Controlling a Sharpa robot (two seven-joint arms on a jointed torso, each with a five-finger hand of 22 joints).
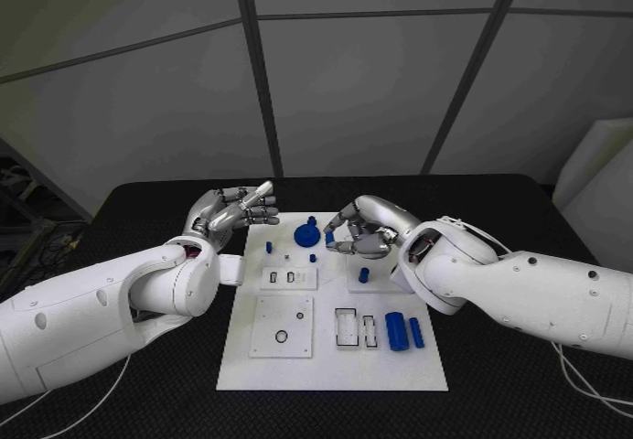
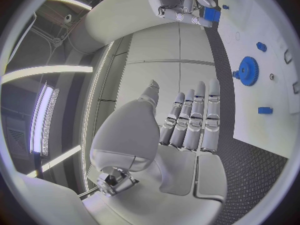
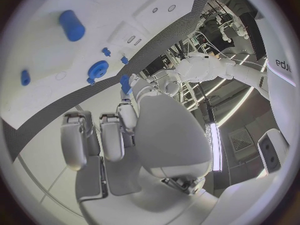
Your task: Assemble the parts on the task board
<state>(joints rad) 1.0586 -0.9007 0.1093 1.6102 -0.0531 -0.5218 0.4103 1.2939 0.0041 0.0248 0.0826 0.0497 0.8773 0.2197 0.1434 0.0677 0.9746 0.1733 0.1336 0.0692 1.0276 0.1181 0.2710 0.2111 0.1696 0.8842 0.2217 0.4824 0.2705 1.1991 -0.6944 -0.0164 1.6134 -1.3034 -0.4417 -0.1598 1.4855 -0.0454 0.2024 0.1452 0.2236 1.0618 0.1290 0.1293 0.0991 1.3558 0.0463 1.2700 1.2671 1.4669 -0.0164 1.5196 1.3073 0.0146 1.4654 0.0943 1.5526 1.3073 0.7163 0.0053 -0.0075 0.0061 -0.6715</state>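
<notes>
in the middle of the black table (image 1: 501,384) lies the white task board (image 1: 330,370), with the blue parts spread over it. near its far end sits a blue gear (image 1: 306,236), seen too from the left wrist (image 2: 247,70) and from the right wrist (image 3: 97,69). just beside the gear are small blue pegs (image 1: 269,247), and a short blue cylinder (image 1: 364,273) stands nearer the board's middle on its right half. at the near right part of the board two longer blue cylinders (image 1: 396,330) lie side by side, just beside a row of rectangular slots (image 1: 346,327); a square plate with a ring-shaped recess (image 1: 281,327) takes the near left part. the left hand (image 1: 238,211) hangs at the board's far left corner, above the table edge of the board, its fingers (image 2: 195,116) stretched out straight and close beside one another, holding nothing. the right hand (image 1: 364,229) is over the far end of the board, just right of the gear, with its fingers curled in; between its fingertips it pinches a small blue part (image 1: 330,237), which the left wrist view shows as a blue block (image 2: 211,16) against the silver fingers, and the right wrist view shows at the fingertip (image 3: 125,83). whether that part touches the board or the gear cannot be told.
</notes>
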